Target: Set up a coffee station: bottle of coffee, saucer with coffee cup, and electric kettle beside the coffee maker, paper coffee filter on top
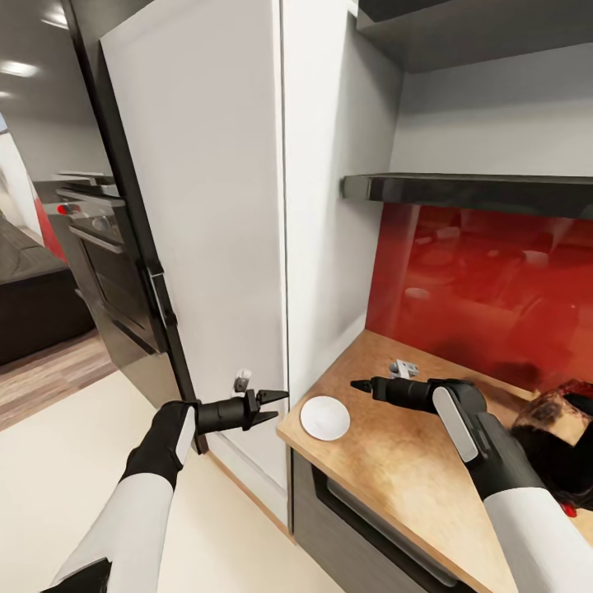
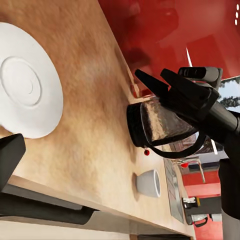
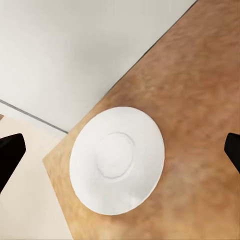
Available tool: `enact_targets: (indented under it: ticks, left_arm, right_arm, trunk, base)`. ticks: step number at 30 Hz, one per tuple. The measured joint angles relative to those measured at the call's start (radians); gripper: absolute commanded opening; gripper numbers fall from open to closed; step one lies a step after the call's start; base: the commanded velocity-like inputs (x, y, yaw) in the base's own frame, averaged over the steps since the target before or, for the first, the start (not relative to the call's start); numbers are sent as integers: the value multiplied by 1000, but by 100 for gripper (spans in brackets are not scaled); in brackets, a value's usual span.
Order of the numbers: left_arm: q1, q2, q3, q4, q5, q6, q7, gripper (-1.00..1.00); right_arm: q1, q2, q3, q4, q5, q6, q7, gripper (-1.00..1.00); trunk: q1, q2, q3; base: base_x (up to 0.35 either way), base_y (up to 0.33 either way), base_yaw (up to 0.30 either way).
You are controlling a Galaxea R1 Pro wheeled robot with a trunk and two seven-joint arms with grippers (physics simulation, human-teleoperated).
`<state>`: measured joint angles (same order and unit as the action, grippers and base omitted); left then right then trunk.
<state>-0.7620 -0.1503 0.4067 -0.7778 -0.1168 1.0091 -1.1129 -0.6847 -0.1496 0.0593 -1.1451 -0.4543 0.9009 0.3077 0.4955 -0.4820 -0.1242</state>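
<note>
The white saucer (image 1: 324, 417) lay flat near the bench (image 1: 395, 469) corner, low in the middle. The right gripper (image 1: 360, 385) hung just above it, spread wide and empty. The left gripper (image 1: 275, 407) was open beside the bench edge. The electric kettle (image 1: 560, 445) sat far right

A tall white cabinet (image 1: 206, 206) stands at the worktop's end, its side panel rising flush against the wood. Behind the worktop runs a glossy red backsplash (image 1: 486, 288), catching blurred reflections. A dark shelf (image 1: 478, 191) juts out above it, with a second one (image 1: 469, 29) higher up. To the left, a black oven (image 1: 115, 272) sits in a dark column, beside a wood floor (image 1: 49, 375) that meets pale flooring (image 1: 66, 461). A small grey camera is mounted on the right gripper's wrist.
</note>
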Motion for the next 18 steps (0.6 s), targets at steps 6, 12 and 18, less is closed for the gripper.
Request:
enact_targets:
  ticks: [6, 12, 18]
  left_arm:
    - [5, -1, 0, 11, 0, 0, 0, 100]
    - [32, -4, -2, 13, 0, 0, 0, 100]
    - [59, -7, -4, 13, 3, 0, 0, 100]
  right_arm:
    - [0, 0, 1, 4, 0, 0, 1, 100]
    - [0, -3, 2, 9, 2, 0, 26, 100]
    - [0, -3, 3, 37, 3, 0, 49, 100]
  trunk:
    - [0, 0, 0]
    - [0, 0, 0]
    - [0, 0, 0]
  base:
    - [117, 0, 0]
    - [25, 0, 0]
    - [1, 0, 0]
